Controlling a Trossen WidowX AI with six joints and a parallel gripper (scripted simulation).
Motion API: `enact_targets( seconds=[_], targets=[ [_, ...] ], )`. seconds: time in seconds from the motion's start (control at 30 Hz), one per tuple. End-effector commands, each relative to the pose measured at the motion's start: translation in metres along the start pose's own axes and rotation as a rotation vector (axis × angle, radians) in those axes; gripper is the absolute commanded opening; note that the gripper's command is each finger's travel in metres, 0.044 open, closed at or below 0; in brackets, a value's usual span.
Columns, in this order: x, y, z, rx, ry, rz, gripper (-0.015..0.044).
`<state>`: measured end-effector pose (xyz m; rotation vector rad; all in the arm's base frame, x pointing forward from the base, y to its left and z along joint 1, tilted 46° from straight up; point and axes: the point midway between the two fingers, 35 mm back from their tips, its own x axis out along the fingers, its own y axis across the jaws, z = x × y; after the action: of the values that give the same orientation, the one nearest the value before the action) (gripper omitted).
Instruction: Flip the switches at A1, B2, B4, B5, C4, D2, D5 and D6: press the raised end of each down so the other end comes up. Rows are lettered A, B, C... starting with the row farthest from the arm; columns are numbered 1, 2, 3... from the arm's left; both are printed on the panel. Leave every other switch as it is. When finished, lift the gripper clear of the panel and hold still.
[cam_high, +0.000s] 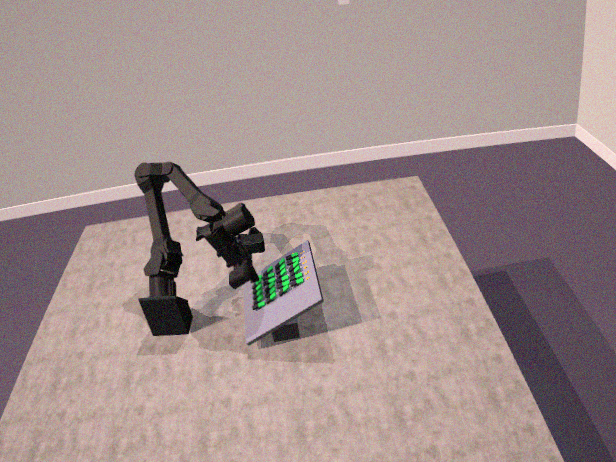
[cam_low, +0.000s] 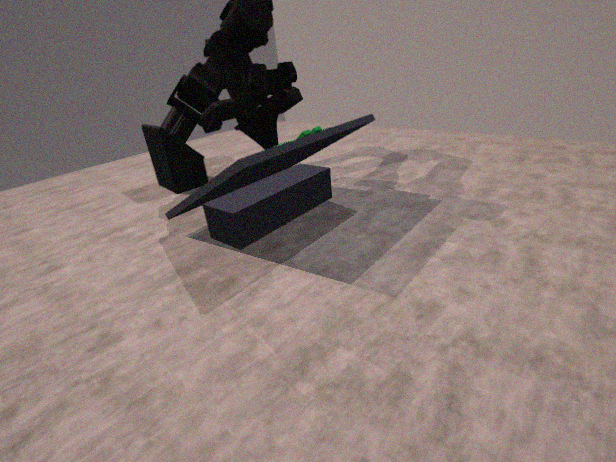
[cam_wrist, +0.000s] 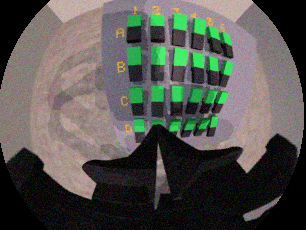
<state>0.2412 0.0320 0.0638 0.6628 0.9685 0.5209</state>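
Note:
The tilted lavender panel (cam_high: 287, 312) (cam_low: 240, 172) (cam_wrist: 243, 65) carries four rows of green-and-black switches. In the wrist view, A1 (cam_wrist: 134, 28), B2 (cam_wrist: 158, 63), B4 (cam_wrist: 198, 67), B5 (cam_wrist: 213, 71), C4 (cam_wrist: 193, 100), D5 (cam_wrist: 202, 126) and D6 (cam_wrist: 213, 126) show green far halves and black near halves. Which ends are raised is hard to tell. My gripper (cam_high: 258, 279) (cam_low: 272, 147) (cam_wrist: 156, 127) is shut and empty. Its tips are at D2 (cam_wrist: 157, 121), hiding all but a green sliver of it. Whether they touch it is unclear.
The panel rests on a dark block (cam_high: 286, 332) (cam_low: 270, 210) on the mottled table (cam_high: 400, 380) (cam_low: 400, 375). Neighbouring switches D1 (cam_wrist: 139, 130) and D3 (cam_wrist: 174, 126) lie close on either side of the fingertips, and C2 (cam_wrist: 157, 101) lies just beyond them.

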Motion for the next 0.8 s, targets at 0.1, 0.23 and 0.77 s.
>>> enact_targets(
  seconds=[0.1,0.23,0.77],
  targets=[
    [0.0004,-0.0009,-0.0002,0.006,0.001,-0.005,0.0000],
    [0.0009,-0.0009,-0.0002,0.006,0.001,-0.005,0.0000],
    [0.0031,-0.0009,-0.0002,0.006,0.001,-0.005,0.0000]
  ],
)
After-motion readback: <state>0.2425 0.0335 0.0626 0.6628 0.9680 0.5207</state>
